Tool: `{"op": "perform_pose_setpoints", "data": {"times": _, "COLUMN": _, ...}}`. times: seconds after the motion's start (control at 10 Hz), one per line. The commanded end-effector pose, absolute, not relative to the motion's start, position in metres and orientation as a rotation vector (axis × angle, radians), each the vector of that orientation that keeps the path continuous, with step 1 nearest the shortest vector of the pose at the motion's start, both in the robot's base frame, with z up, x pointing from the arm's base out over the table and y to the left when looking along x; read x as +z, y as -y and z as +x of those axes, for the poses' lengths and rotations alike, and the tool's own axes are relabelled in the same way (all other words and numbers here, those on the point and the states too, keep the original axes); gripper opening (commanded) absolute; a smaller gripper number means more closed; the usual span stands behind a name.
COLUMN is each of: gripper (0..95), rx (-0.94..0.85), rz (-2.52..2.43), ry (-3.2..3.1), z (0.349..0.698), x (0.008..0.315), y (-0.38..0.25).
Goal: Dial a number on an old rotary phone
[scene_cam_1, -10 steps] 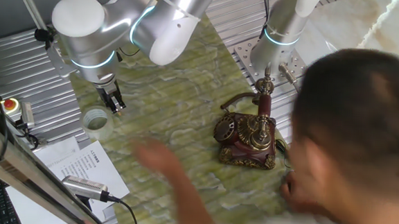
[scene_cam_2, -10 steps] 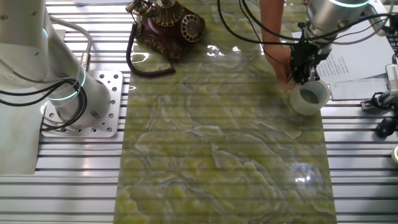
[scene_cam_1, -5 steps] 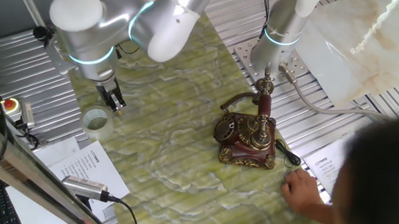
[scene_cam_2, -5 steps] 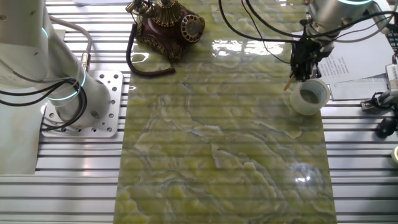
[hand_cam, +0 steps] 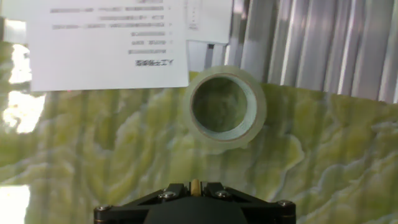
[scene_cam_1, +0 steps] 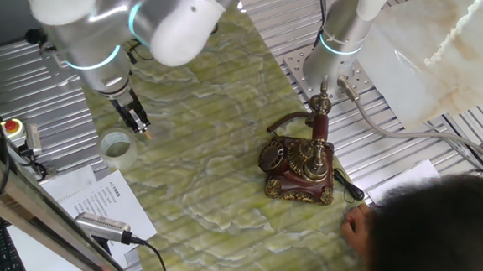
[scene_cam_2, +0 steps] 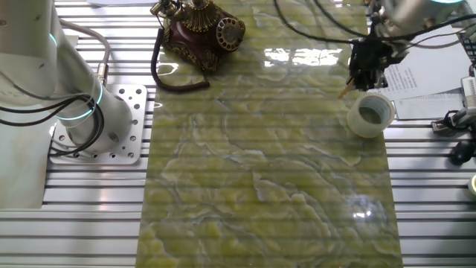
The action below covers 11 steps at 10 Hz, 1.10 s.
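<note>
While the old rotary phone (scene_cam_1: 299,166) sits on the green marbled mat (scene_cam_2: 260,164) with its handset across the tall brass cradle and its black cord (scene_cam_2: 172,78) trailing off the side, the claw (scene_cam_1: 136,126) hangs well apart from it, over the mat's far edge. Its fingers are pinched together on a thin pale stick (scene_cam_2: 345,91) that pokes out below. Just beyond the claw lies a clear tape roll (hand_cam: 225,106), flat on the mat. Past that, printed paper sheets (hand_cam: 109,40) lie on the ribbed metal table (scene_cam_2: 89,216). A person's head (scene_cam_1: 437,240) leans in near the phone.
</note>
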<state>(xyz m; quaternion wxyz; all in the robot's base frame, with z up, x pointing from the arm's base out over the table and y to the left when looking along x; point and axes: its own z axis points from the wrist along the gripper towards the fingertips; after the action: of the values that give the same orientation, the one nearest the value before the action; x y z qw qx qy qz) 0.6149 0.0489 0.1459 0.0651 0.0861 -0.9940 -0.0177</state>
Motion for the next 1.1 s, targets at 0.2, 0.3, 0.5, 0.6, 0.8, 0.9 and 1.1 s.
{"op": "perform_pose_setpoints", "data": {"times": 0.2, "gripper": 0.0, "rx": -0.084, "rz": 0.241, "ry": 2.939, "z": 0.606, "x": 0.157, "y": -0.067}}
{"op": "perform_pose_setpoints", "data": {"times": 0.3, "gripper": 0.0, "rx": -0.114, "rz": 0.241, "ry": 2.921, "z": 0.604, "x": 0.161, "y": -0.071}}
{"op": "perform_pose_setpoints", "data": {"times": 0.5, "gripper": 0.0, "rx": -0.152, "rz": 0.248, "ry": 2.881, "z": 0.597, "x": 0.167, "y": -0.083}}
{"op": "perform_pose_setpoints", "data": {"times": 0.6, "gripper": 0.0, "rx": -0.157, "rz": 0.246, "ry": 2.874, "z": 0.595, "x": 0.167, "y": -0.086}}
{"op": "perform_pose_setpoints", "data": {"times": 0.8, "gripper": 0.0, "rx": -0.183, "rz": 0.233, "ry": 2.831, "z": 0.585, "x": 0.17, "y": -0.103}}
{"op": "perform_pose_setpoints", "data": {"times": 0.9, "gripper": 0.0, "rx": -0.185, "rz": 0.233, "ry": 2.827, "z": 0.582, "x": 0.17, "y": -0.105}}
{"op": "perform_pose_setpoints", "data": {"times": 1.1, "gripper": 0.0, "rx": -0.264, "rz": 0.199, "ry": 2.809, "z": 0.558, "x": 0.163, "y": -0.116}}
